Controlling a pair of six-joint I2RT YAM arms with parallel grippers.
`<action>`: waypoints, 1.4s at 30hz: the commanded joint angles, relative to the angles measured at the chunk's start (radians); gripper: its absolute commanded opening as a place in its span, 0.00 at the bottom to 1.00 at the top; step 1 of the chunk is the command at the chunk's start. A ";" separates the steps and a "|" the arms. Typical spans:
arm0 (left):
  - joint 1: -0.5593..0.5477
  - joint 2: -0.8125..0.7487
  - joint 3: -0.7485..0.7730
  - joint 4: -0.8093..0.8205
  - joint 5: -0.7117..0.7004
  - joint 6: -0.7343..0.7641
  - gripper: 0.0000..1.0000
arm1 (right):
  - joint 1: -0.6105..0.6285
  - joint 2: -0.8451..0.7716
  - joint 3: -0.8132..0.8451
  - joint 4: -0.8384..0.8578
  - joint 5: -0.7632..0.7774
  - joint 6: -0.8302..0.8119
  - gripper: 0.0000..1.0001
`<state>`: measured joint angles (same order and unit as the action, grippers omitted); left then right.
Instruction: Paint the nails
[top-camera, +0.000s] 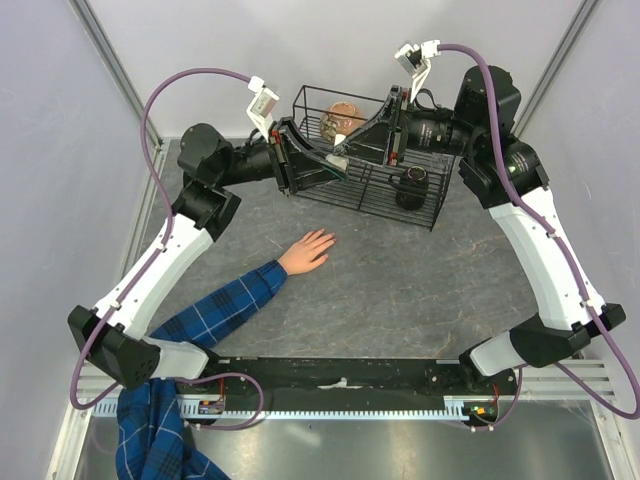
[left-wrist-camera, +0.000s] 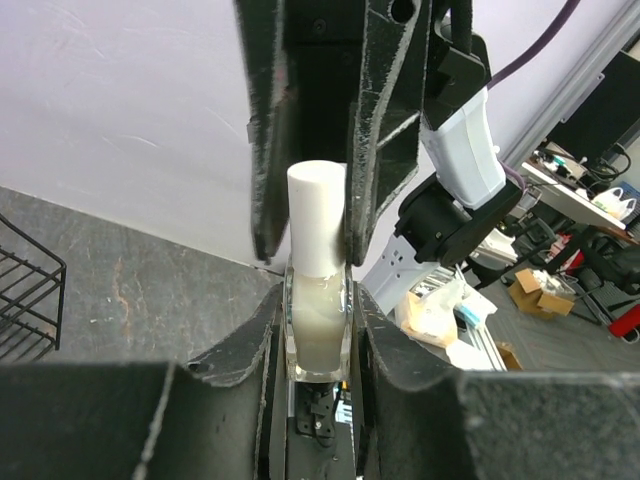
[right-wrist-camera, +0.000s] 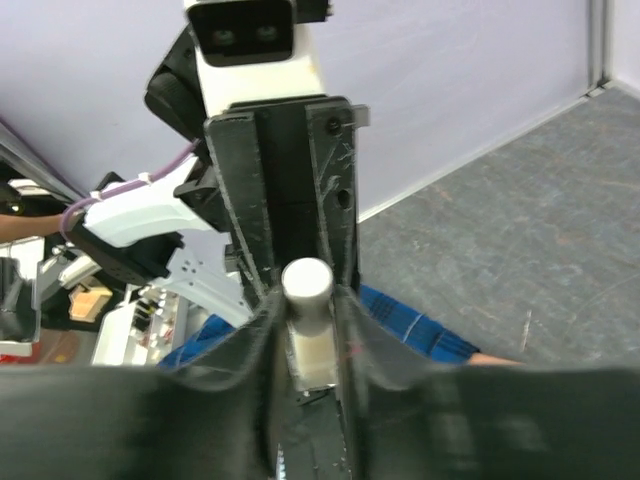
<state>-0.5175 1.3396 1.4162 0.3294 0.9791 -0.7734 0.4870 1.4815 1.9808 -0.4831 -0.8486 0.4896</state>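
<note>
Nails (top-camera: 326, 238) tip the fingers of one pale hand (top-camera: 305, 252) lying palm down on the bench (top-camera: 400, 290), near the middle. Its blue plaid sleeve (top-camera: 225, 305) runs back toward the near left. I count five fingers, so five nails, though from above they are too small to make out singly. They are not for gripping. They are probably small, hard, curved faces on a yielding hand, and call for a light brush stroke without pressing.

One small clear bottle (left-wrist-camera: 318, 320) of pale polish is held in the air at the far side, above a wire basket (top-camera: 430, 215) and well apart from the hand. The left pincer (left-wrist-camera: 318, 300) is closed on its glass body. The right pincer (right-wrist-camera: 305, 310) is closed on its white cap (left-wrist-camera: 316, 215), facing the other head on.

The bottle looks light, stiff, smooth and likely slippery and breakable, so a low, square hold on the body seems right. The cap is best held by its sides for twisting.

Counted: one hand, one bottle, one cap, two pincers, one basket.
</note>
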 joint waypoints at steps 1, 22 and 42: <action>0.002 0.000 0.009 0.054 0.007 -0.044 0.02 | 0.001 0.002 0.004 0.040 -0.001 -0.005 0.13; -0.360 0.033 0.237 -0.431 -0.923 0.801 0.02 | 0.688 0.260 0.438 -0.551 1.703 -0.241 0.04; 0.014 -0.106 0.046 -0.252 -0.138 0.306 0.02 | 0.264 -0.047 0.174 -0.258 0.638 -0.260 0.97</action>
<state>-0.5972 1.2598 1.4960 -0.1394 0.4858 -0.1936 0.9344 1.4685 2.1624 -0.8242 0.3103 0.1635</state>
